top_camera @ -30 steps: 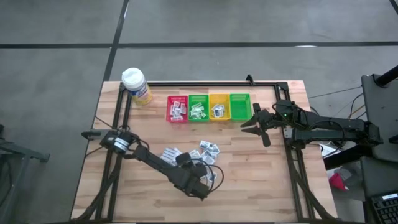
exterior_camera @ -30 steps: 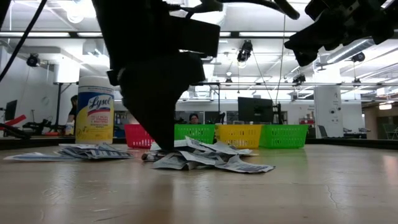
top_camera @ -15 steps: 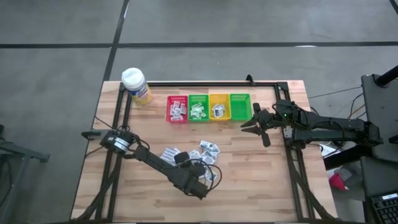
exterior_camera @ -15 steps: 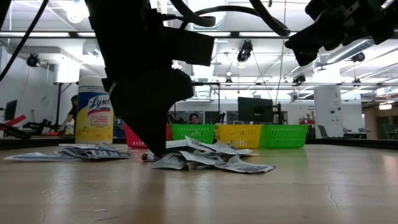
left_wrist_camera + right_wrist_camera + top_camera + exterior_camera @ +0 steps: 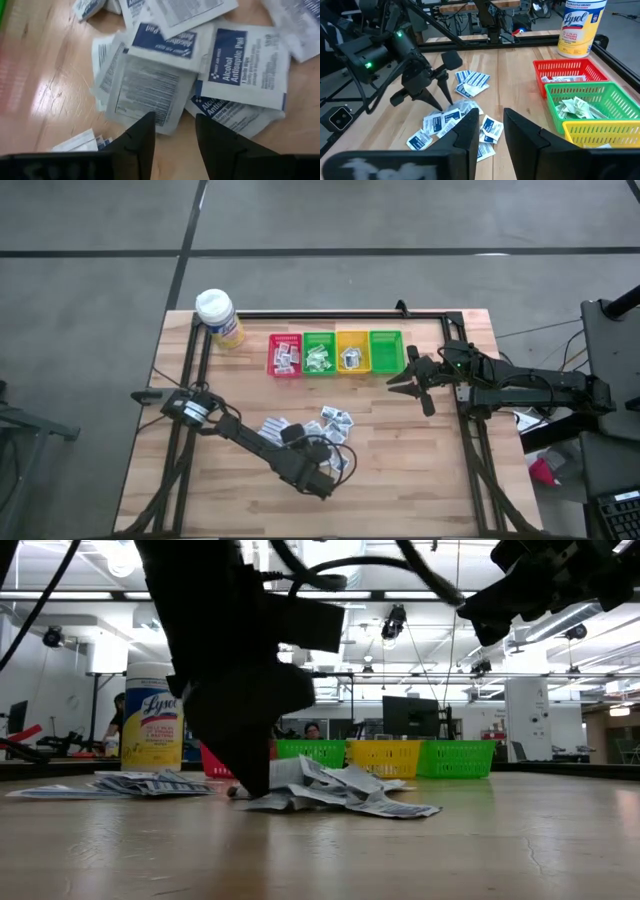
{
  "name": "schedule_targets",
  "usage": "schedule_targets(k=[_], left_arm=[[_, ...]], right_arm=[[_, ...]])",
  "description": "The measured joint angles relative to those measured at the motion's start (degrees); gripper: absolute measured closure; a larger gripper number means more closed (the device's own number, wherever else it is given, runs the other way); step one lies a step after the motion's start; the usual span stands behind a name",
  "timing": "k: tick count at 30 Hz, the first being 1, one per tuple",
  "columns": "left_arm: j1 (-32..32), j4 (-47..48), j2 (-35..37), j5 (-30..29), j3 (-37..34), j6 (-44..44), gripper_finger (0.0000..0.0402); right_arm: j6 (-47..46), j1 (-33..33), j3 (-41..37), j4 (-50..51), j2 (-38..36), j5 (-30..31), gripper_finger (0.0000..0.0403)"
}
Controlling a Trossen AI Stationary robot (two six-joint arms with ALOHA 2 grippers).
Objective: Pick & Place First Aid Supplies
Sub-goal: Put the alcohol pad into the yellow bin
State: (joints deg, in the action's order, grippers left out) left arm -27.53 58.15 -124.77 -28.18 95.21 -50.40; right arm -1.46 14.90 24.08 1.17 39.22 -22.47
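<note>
I had the loose sachets heaped mid-table, the left gripper just in front of them. Four bins stood in a row behind, the bottle left of them, the right gripper beside their right end.

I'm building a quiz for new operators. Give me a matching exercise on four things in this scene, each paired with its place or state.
Things:
1. white-capped yellow Lysol bottle
2. left gripper
3. right gripper
4. red plastic bin

Places or states:
A. raised beside the outer green bin
B. holds white sachets
C. open over the loose sachet pile
D. stands at the table's far corner

Pairs: 1-D, 2-C, 3-A, 4-B
</note>
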Motion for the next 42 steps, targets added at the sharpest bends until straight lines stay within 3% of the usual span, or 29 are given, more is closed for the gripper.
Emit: schedule_targets(k=[12, 27, 32, 42], left_arm=[[0.0, -1.6, 0.0, 0.0, -0.4, -0.7, 0.0302], [0.0, 1.4, 0.1, -0.4, 0.3, -1.0, 0.0306], [0.0, 4.4, 0.1, -3.3, 2.0, -2.2, 0.0306], [-0.2, 4.4, 0.2, -2.8, 3.6, -2.9, 0.0306]], right_arm=[[0.0, 0.0, 0.0, 0.0, 0.0, 0.0, 0.0332], [0.0, 0.0, 0.0, 0.0, 0.0, 0.0, 0.0318], [0.0, 0.0, 0.0, 0.0, 0.0, 0.0, 0.0314], [-0.8, 0.0, 0.0, 0.0, 0.0, 0.0, 0.033]])
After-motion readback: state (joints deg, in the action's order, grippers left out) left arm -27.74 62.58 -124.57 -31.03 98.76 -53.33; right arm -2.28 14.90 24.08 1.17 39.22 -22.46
